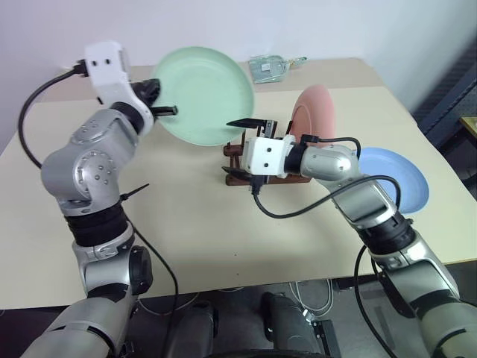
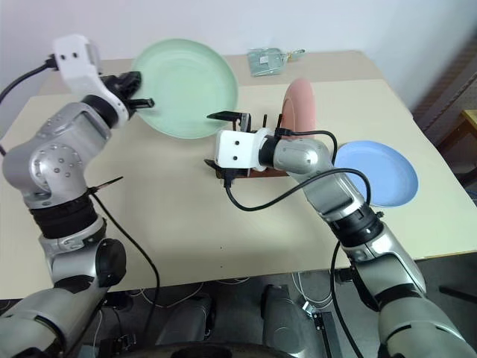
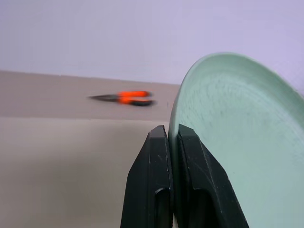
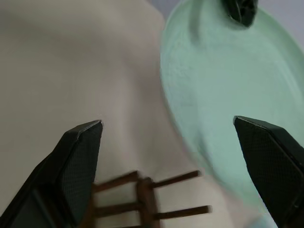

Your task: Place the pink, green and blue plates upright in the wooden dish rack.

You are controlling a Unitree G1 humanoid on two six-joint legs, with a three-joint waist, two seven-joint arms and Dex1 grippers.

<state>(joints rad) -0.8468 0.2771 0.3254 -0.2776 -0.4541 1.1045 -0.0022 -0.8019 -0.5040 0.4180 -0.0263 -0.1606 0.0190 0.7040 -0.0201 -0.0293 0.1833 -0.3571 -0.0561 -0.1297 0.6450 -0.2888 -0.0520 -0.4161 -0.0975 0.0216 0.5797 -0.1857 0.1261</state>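
Note:
The green plate (image 1: 203,95) is lifted off the table and tilted on edge, and my left gripper (image 1: 161,103) is shut on its left rim; the left wrist view shows both black fingers (image 3: 156,161) pinching that rim (image 3: 237,142). The pink plate (image 1: 313,112) stands upright in the wooden dish rack (image 1: 237,153). My right gripper (image 1: 240,149) hovers open just in front of the rack's left end, below the green plate, with nothing between its fingers (image 4: 78,156). On the table at the right, the blue plate (image 1: 395,177) lies flat.
A clear packet (image 1: 270,67) lies at the table's far edge. An orange-handled tool (image 3: 126,98) lies on the table further back. A black cable (image 1: 313,205) loops from my right wrist over the table in front of the rack.

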